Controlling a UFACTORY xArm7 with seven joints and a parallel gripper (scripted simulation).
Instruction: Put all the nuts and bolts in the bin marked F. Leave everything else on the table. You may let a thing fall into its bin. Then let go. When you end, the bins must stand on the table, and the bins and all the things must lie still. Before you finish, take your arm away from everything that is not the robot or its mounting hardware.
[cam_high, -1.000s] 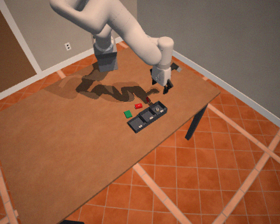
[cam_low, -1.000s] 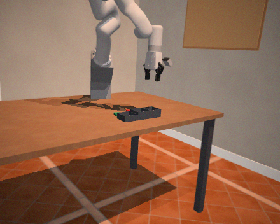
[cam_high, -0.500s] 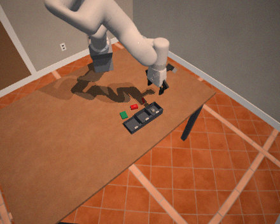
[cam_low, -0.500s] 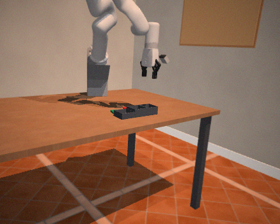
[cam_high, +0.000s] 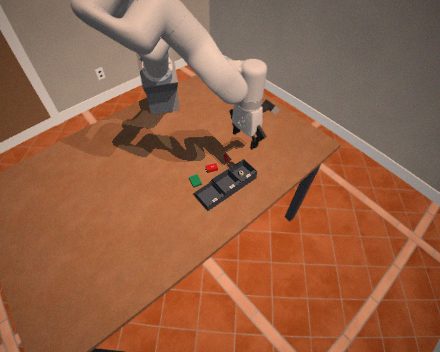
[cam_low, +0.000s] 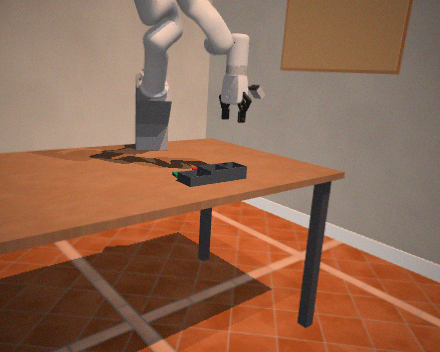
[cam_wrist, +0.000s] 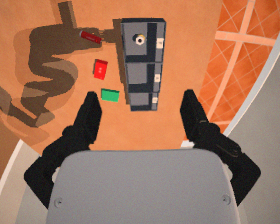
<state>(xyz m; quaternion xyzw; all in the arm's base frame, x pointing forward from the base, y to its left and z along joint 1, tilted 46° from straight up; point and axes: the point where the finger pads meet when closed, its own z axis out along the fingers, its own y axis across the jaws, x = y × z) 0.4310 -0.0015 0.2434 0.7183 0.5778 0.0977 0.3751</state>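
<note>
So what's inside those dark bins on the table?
The end bin of the dark row holds one small pale round piece, maybe a nut. The other two look bare apart from small pale tags. The letters are too small to read.

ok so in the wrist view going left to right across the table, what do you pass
dark red piece → red block → green block → row of dark bins, with a nut lying in its far compartment → table edge, then tiled floor
</note>
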